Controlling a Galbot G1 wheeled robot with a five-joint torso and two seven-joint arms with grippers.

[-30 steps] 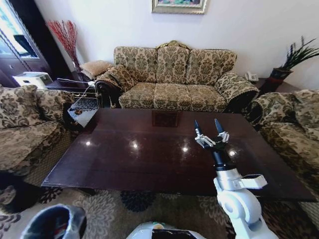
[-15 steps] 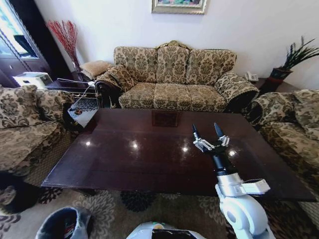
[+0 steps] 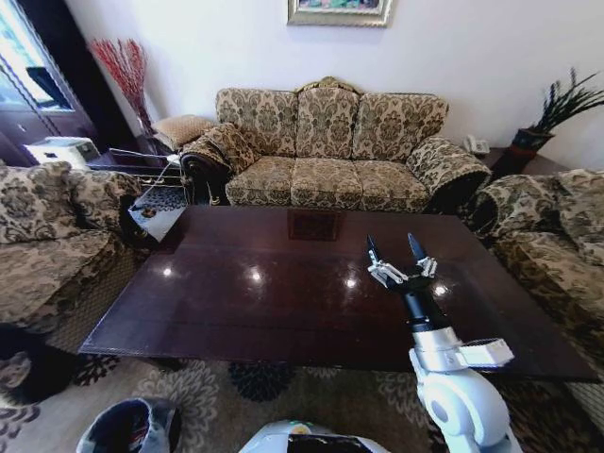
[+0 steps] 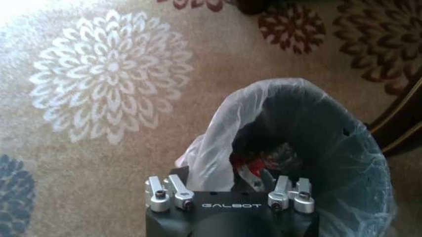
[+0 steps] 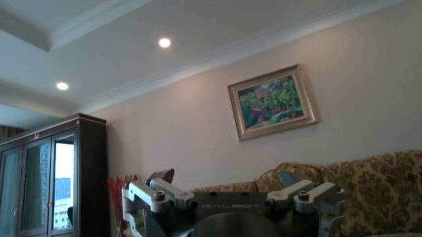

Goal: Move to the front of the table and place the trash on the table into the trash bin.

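Above the glossy dark reddish-brown wooden worktop (image 3: 283,283) the right tool (image 3: 400,257) hangs open-fingered and empty; the left tool (image 4: 228,183), apparently open, hangs over the round bag-lined trash bin (image 4: 343,163), so clearing looks finished.

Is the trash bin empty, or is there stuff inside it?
Not empty. The left wrist view looks down into the trash bin, and red and pale scraps lie at its bottom inside the plastic bag.

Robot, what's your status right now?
Right gripper open, raised over table. Left gripper over bin, trash inside. Nothing in the way.
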